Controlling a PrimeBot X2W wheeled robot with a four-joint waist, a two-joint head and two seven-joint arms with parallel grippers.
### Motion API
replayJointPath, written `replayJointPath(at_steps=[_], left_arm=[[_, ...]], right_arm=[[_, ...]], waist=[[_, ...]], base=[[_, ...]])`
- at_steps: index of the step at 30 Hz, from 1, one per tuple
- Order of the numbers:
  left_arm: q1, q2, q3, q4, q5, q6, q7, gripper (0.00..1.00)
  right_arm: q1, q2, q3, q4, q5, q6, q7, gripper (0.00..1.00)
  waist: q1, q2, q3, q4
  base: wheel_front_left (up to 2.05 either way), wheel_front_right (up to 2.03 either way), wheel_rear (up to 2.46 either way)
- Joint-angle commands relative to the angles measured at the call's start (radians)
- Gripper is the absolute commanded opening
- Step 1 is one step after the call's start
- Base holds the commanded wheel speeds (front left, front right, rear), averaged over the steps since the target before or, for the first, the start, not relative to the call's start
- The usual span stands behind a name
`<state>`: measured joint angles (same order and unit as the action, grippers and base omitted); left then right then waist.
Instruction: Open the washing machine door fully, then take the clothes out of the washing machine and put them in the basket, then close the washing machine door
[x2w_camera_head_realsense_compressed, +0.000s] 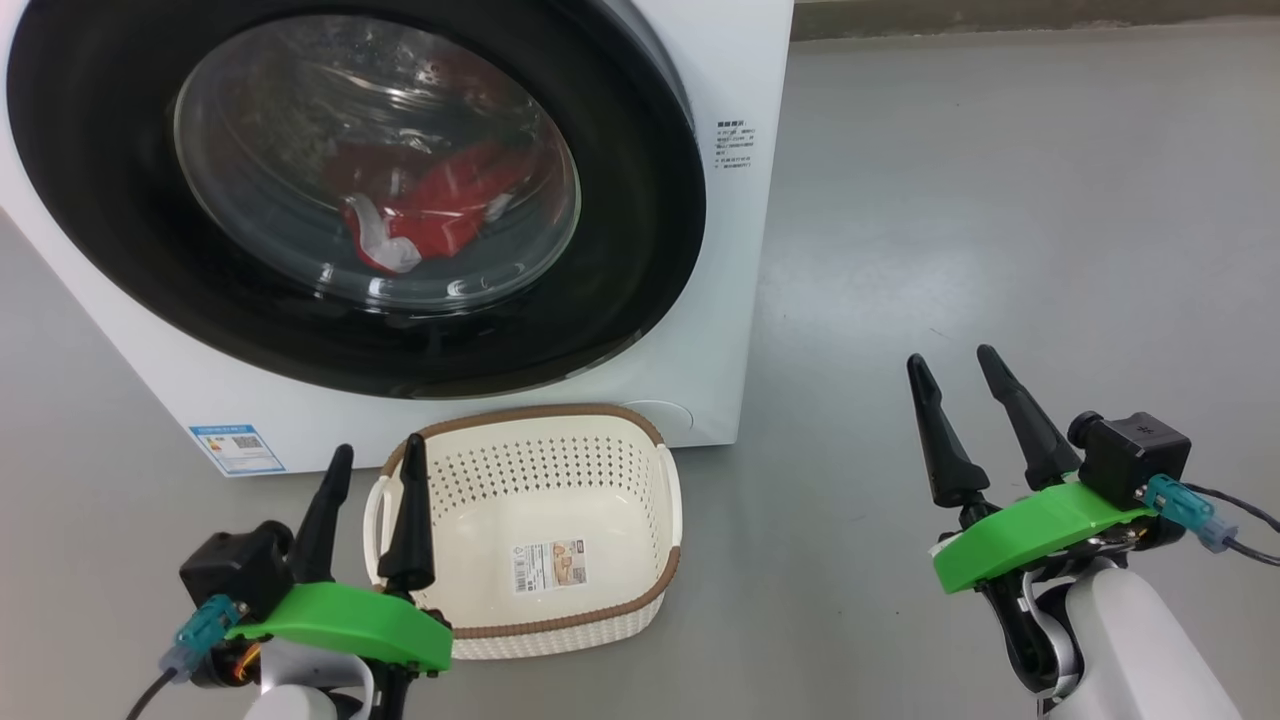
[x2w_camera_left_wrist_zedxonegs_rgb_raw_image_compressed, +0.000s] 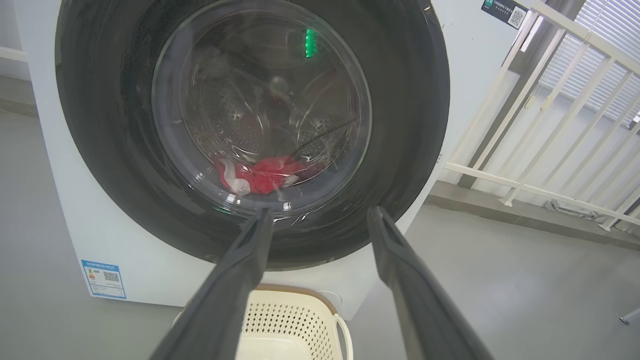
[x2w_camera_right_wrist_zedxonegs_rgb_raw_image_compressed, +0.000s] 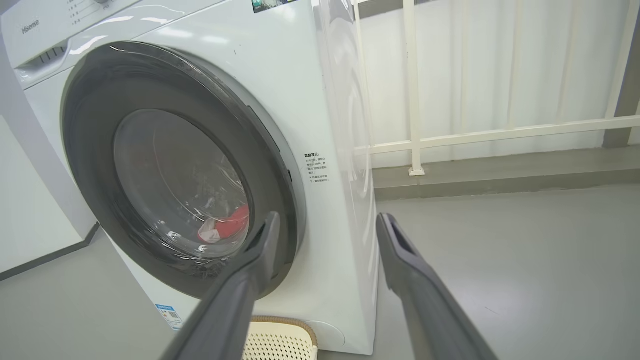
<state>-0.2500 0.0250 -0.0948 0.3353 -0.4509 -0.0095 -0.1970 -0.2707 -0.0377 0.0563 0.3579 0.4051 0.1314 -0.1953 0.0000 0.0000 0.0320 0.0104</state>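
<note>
Well short of the washing machine door (x2w_camera_head_realsense_compressed: 100, 200), left fingers (x2w_camera_head_realsense_compressed: 408, 520) and right fingers (x2w_camera_head_realsense_compressed: 940, 440) stand spread and empty.
That door is shut, red clothes (x2w_camera_head_realsense_compressed: 440, 205) lying low behind its glass. The left fingers rise by the left rim of the basket (x2w_camera_head_realsense_compressed: 560, 640), which sits on the floor (x2w_camera_head_realsense_compressed: 950, 200) before the washing machine (x2w_camera_head_realsense_compressed: 740, 60); the right fingers hover well apart to its right.

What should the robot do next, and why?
Probably reach the right gripper toward the right edge of the washing machine door. It looks shut, the clothes lie behind its glass, the basket is empty, and the right gripper is open and holds nothing.
</note>
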Motion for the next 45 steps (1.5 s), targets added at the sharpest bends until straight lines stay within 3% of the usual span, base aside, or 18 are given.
replayJointPath(at_steps=[1,17,31,32,34,35,45], left_arm=[[-0.051,0.022,0.022,-0.028,0.042,0.005,-0.018,1.0],[-0.098,0.025,-0.006,-0.008,0.213,0.002,-0.065,1.0],[-0.101,0.025,-0.012,-0.012,0.208,0.0,-0.065,1.0],[-0.102,0.025,-0.012,-0.014,0.208,0.0,-0.065,1.0],[-0.102,0.025,-0.015,-0.017,0.208,-0.001,-0.065,1.0],[-0.102,0.025,-0.017,-0.018,0.207,-0.002,-0.065,1.0],[-0.124,0.025,-0.051,-0.051,0.201,-0.013,-0.065,1.0]], right_arm=[[-0.054,-0.007,0.029,-0.023,-0.045,-0.001,-0.02,1.0],[-0.109,-0.013,0.055,-0.005,-0.217,-0.001,-0.066,1.0],[-0.112,-0.013,0.052,-0.01,-0.216,-0.001,-0.066,1.0],[-0.113,-0.013,0.052,-0.01,-0.216,-0.001,-0.066,0.93],[-0.114,-0.013,0.053,-0.008,-0.212,-0.001,-0.066,0.38],[-0.114,-0.013,0.054,-0.005,-0.201,-0.001,-0.066,0.0],[-0.173,-0.013,0.057,-0.006,-0.06,-0.001,-0.066,0.0]], waist=[[0.0,0.0,0.003,0.0],[0.0,0.0,0.003,-0.005],[0.0,0.0,0.021,0.0],[0.0,0.0,0.023,0.001],[0.0,0.0,0.028,0.002],[0.0,0.0,0.031,0.003],[0.0,0.0,0.115,0.031]], base=[[0.0,0.0,0.0],[0.0,0.0,0.0],[0.0,0.0,0.0],[0.0,0.0,0.0],[0.0,0.0,0.0],[0.0,0.0,0.0],[0.0,0.0,0.0]])
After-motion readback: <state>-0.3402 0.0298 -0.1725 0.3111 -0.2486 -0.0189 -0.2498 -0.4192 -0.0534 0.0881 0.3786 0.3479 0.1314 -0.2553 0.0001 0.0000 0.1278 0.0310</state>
